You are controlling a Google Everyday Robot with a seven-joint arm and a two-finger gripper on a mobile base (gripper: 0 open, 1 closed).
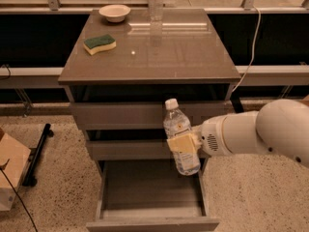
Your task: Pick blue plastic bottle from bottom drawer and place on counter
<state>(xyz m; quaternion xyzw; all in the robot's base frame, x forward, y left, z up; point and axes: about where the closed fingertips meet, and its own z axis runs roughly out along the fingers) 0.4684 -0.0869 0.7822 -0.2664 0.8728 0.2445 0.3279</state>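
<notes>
The blue plastic bottle (pixel 179 139), clear with a white cap and pale label, hangs upright in front of the cabinet's middle drawers. My gripper (pixel 184 148) is shut on its middle, with a yellowish finger pad (pixel 182 145) across it; the white arm reaches in from the right. The bottom drawer (pixel 152 189) stands pulled open below, its dark inside bare. The counter (pixel 159 52) is the glossy grey-brown top above the bottle.
On the counter lie a green-and-yellow sponge (pixel 99 44), a white bowl (pixel 114 12) and a second clear bottle (pixel 155 1) at the back edge. A cardboard box (pixel 10 175) and a black stand (pixel 37 154) sit on the floor at left.
</notes>
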